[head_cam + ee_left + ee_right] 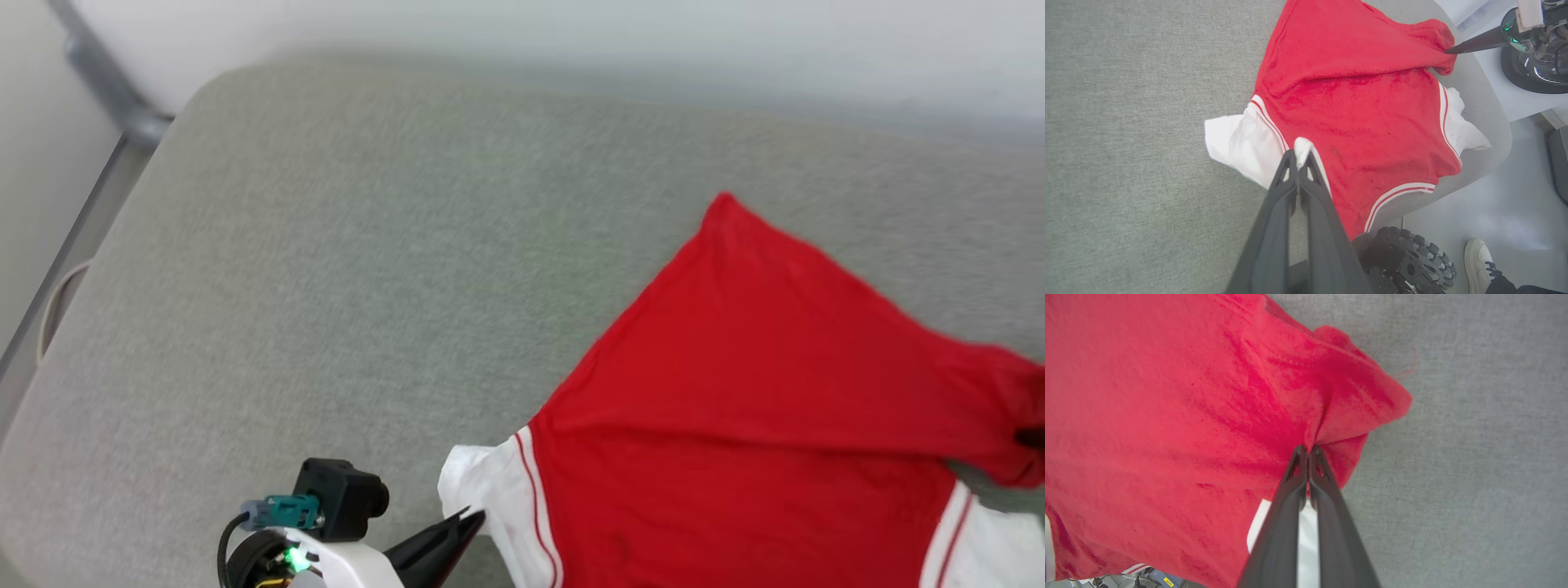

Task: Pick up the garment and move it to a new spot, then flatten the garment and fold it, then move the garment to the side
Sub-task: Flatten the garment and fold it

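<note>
Nearest us, the left gripper [1298, 157] has its jaws closed on a pinch of white sleeve. The right gripper [1308, 449] clamps bunched red cloth in its jaws. The garment [735, 367] lies part-spread and wrinkled at the near right of the tabletop [326, 245]. We judge flattening barely begun; folding and setting aside remain.

The right gripper [1308, 448] has its dark fingers pinched together on a bunched fold of the red jersey [1167, 416], which spreads left over the grey fabric surface [1474, 457], a white sleeve [1258, 526] beneath.
</note>
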Available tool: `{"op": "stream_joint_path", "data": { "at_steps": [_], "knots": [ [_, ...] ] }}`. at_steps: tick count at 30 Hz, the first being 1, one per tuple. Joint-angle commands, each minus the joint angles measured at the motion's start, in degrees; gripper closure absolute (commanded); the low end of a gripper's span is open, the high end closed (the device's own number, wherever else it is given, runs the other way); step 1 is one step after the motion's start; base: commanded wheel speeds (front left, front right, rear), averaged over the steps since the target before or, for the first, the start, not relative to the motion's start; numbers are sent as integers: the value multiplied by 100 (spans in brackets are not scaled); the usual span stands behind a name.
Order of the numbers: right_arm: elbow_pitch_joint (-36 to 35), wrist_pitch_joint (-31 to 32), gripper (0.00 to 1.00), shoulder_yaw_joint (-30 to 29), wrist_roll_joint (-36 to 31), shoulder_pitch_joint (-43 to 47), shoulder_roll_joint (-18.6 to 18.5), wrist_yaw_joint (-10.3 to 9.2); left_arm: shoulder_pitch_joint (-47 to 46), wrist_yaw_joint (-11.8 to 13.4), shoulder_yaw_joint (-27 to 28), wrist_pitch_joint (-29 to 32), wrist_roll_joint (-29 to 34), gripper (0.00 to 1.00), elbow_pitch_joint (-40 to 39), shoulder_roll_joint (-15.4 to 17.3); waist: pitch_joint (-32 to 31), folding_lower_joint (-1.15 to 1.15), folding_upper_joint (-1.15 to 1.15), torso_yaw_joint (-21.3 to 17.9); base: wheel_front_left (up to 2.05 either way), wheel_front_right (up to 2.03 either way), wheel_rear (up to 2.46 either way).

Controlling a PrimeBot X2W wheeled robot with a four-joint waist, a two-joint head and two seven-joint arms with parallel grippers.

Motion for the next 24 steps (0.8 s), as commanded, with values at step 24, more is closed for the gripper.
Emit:
{"op": "stream_joint_path", "data": {
  "at_steps": [24],
  "knots": [
    [-657, -773, 100, -417, 455, 2418, 463, -4, 497, 119, 180, -748, -196, 100, 841, -347, -1132, 1, 0, -751, 0, 0, 0]
  ]
}}
